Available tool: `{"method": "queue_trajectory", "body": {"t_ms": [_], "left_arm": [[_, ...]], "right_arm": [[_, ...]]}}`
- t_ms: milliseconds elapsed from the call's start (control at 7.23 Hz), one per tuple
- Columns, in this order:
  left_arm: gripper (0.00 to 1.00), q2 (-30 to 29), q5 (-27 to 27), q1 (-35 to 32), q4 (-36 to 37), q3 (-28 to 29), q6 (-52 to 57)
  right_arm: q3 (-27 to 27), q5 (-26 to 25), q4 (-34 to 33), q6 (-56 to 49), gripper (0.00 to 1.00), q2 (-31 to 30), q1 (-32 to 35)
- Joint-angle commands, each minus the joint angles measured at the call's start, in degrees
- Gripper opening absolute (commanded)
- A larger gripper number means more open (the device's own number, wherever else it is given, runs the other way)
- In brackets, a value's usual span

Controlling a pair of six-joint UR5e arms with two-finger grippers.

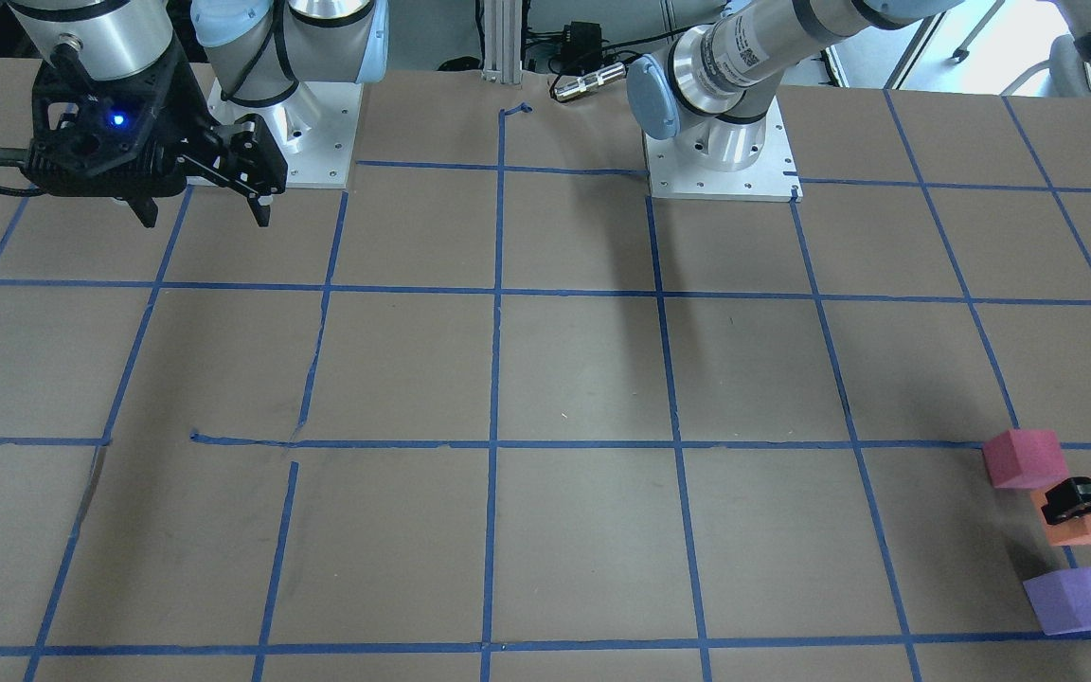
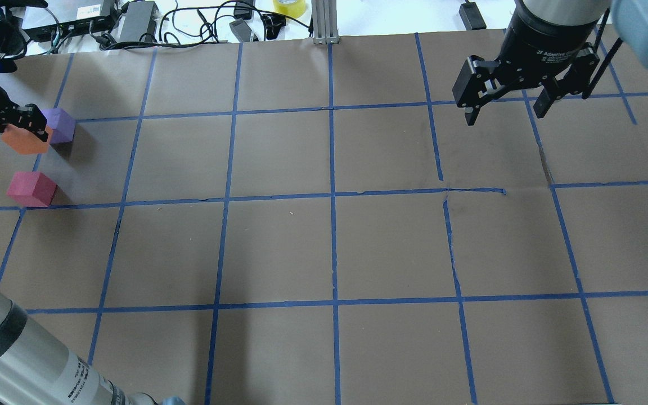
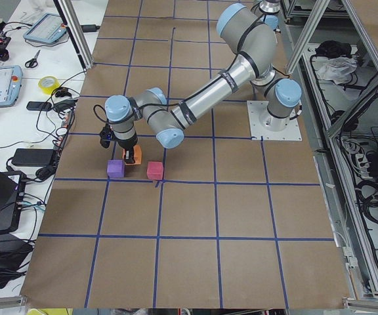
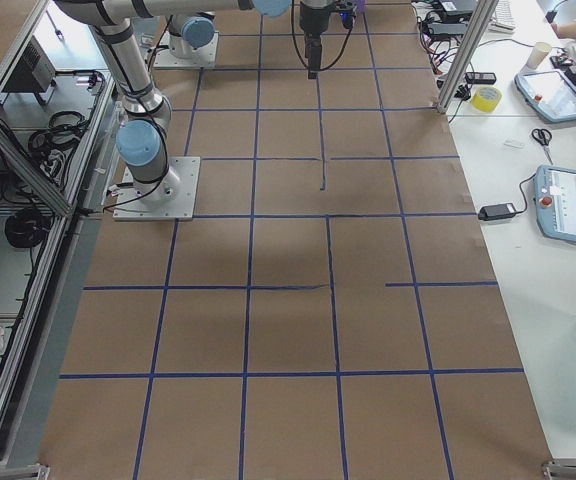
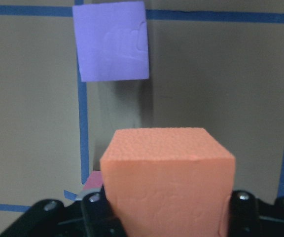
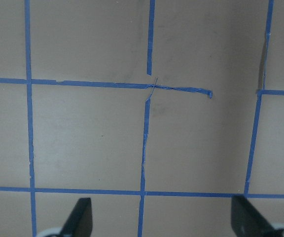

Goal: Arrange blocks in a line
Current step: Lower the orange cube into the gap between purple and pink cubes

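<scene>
My left gripper point(image 2: 20, 121) is shut on the orange block point(image 2: 27, 142) at the table's far left; the left wrist view shows the orange block point(image 5: 166, 182) filling the space between the jaws. The purple block point(image 2: 59, 125) lies just beyond it on the table, and the reddish-pink block point(image 2: 31, 188) lies on the near side. In the front view the three read pink point(image 1: 1024, 458), orange point(image 1: 1090, 530), purple point(image 1: 1074, 599). My right gripper point(image 2: 507, 109) hangs open and empty above the table's far right.
Brown paper with a blue tape grid point(image 2: 332, 194) covers the table. Cables and a yellow tape roll point(image 2: 289, 7) lie beyond the far edge. The arm bases point(image 1: 721, 152) stand at the robot's side.
</scene>
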Motion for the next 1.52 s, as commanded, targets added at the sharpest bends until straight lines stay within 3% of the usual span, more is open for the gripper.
{"method": "queue_trajectory", "body": {"t_ms": [0,1384], "left_arm": [[0.0,-2.3,0.0,0.5,1.3,0.9,1.6],[0.0,-6.1,0.6,0.4,2.6,-0.2,1.7]], "right_arm": [[0.0,0.0,0.1,0.0,1.0,0.0,0.0],[0.0,0.0,-0.2,0.1,1.0,0.2,0.0]]}}
